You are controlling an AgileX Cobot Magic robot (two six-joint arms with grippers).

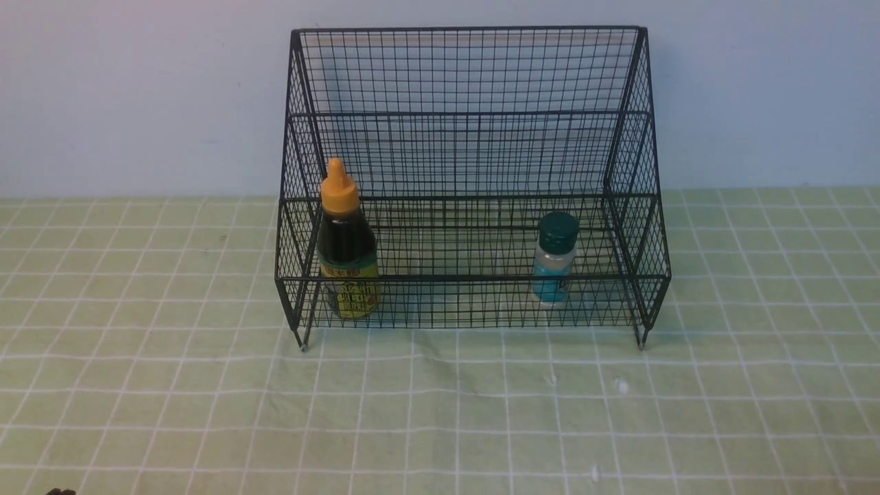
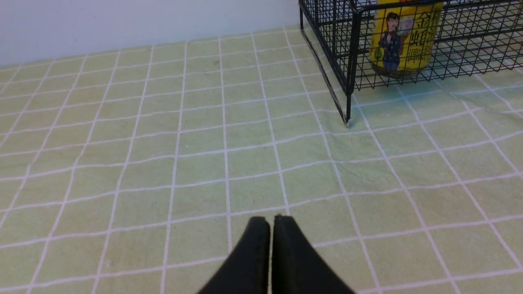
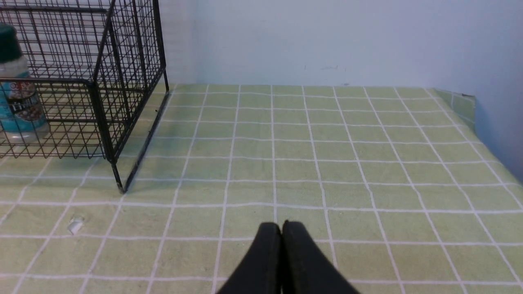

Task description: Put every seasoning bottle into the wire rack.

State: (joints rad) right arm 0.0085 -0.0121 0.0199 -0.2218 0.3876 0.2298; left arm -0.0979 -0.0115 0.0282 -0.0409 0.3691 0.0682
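The black wire rack (image 1: 474, 113) stands at the back of the table. A dark-sauce seasoning bottle (image 1: 346, 251) with an orange cap and yellow label stands upright at the left end of its lowest shelf. At the right end of that shelf a small jar (image 1: 554, 265) with a green cap and blue label also stands upright. In the left wrist view the yellow-labelled bottle (image 2: 402, 38) shows behind the rack's corner leg (image 2: 349, 98). My left gripper (image 2: 270, 220) is shut and empty over the cloth. The right wrist view shows the jar (image 3: 18, 102) inside the rack (image 3: 102, 85). My right gripper (image 3: 281, 225) is shut and empty.
A green checked cloth (image 1: 440, 412) covers the table up to a pale wall (image 1: 137, 96). The table's right edge (image 3: 478, 122) shows in the right wrist view. A small white scrap (image 3: 75, 224) lies on the cloth near the rack's right front leg.
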